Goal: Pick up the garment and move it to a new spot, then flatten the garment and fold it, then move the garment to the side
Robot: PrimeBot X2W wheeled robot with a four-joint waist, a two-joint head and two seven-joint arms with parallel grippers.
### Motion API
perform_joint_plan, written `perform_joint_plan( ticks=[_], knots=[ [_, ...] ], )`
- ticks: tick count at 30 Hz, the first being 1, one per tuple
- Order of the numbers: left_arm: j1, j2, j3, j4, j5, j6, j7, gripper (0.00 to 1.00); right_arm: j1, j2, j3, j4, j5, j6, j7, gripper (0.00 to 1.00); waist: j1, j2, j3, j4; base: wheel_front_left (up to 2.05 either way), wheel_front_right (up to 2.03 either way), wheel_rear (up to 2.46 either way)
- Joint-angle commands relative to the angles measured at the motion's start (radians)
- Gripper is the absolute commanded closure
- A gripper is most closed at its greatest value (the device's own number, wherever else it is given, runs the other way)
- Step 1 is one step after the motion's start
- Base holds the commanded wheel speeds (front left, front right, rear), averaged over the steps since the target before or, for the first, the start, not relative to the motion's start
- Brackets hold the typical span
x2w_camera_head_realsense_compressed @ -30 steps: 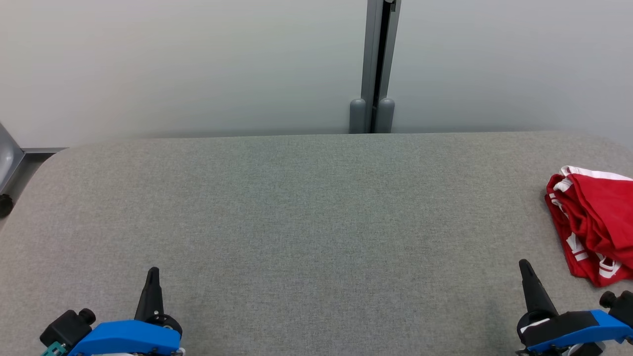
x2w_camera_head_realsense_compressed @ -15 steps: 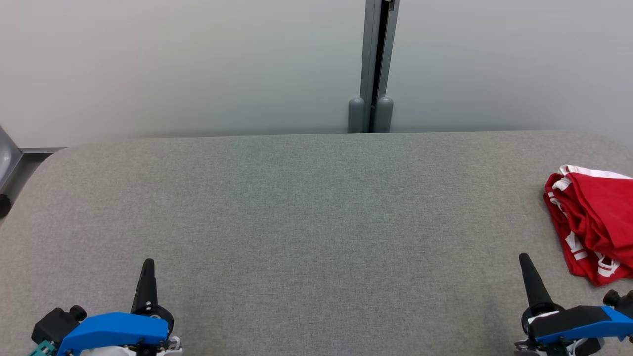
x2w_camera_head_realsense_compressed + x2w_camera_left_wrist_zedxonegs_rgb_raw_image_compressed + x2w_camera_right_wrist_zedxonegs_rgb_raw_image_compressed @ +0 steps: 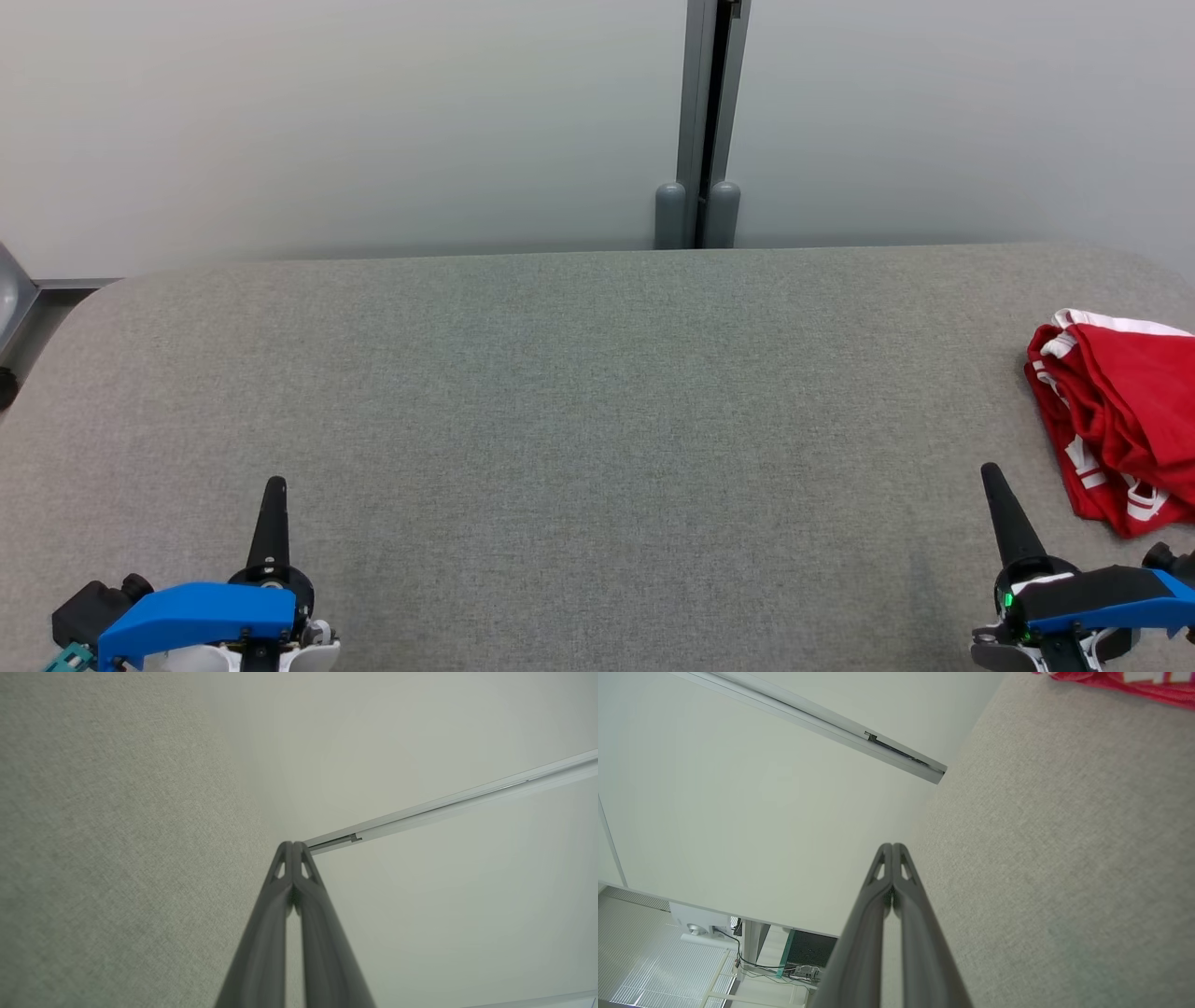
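A red garment with white trim lies folded at the far right edge of the grey fabric table, partly cut off by the head view's border. A strip of it shows at the top right of the right wrist view as the red garment. My right gripper is shut with nothing in it, low at the right, just left of and nearer than the garment; its tips meet in the wrist view. My left gripper is shut and holds nothing, at the lower left, far from the garment, fingertips together.
A pale wall with a grey vertical rail stands behind the table's far edge. The table's rounded left corner drops off beside a grey metal frame.
Both grippers have risen slightly. The garment lies where it was; the view has shifted a little.
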Motion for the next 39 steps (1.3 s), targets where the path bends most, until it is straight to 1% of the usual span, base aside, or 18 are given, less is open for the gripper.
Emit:
perform_joint_plan(
  ticks=[1, 12, 39],
  knots=[
    [-0.026, 0.001, 0.005, -0.014, -0.017, -0.001, 0.005, 1.00, -0.021, 0.000, -0.004, -0.012, 0.021, 0.000, 0.005, 1.00, 0.0000, 0.0000, 0.000, 0.000, 0.00, 0.00, 0.00],
    [-0.031, -0.005, 0.026, -0.032, -0.112, -0.001, 0.034, 1.00, -0.028, 0.007, -0.011, -0.020, 0.126, 0.000, 0.025, 1.00, 0.0000, 0.0000, 0.002, -0.003, 0.00, 0.00, 0.00],
    [-0.041, -0.017, 0.061, -0.065, -0.294, -0.002, 0.091, 1.00, -0.039, 0.020, -0.024, -0.035, 0.326, 0.000, 0.064, 1.00, 0.0000, 0.0000, 0.006, -0.010, 0.00, 0.00, 0.00]
  ],
)
